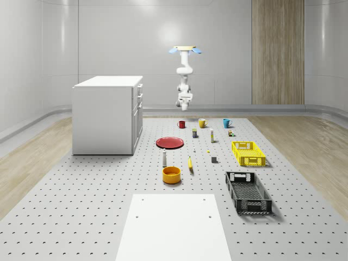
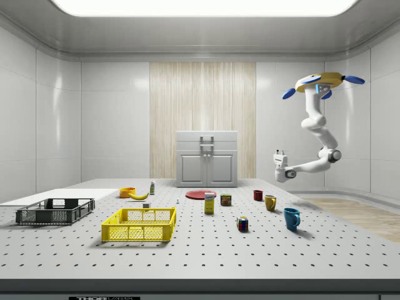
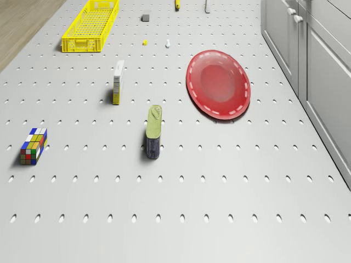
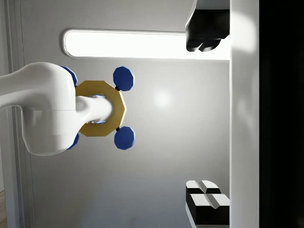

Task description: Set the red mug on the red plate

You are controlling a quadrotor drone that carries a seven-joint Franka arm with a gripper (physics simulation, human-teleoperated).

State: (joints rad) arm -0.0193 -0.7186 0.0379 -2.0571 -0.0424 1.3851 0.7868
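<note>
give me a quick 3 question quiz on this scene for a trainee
1. True or false: the red mug sits on the red plate.
2. Which crate lies nearer the mugs: A yellow crate, B black crate?
3. Fill in: the drone hovers high while the gripper hangs above the ____.

Key: 1 false; 2 A; 3 floor

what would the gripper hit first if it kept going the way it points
The gripper points up, beside the hovering drone. Nothing shows in its line before the ceiling, though how close it would pass the drone is hard to judge.
</note>
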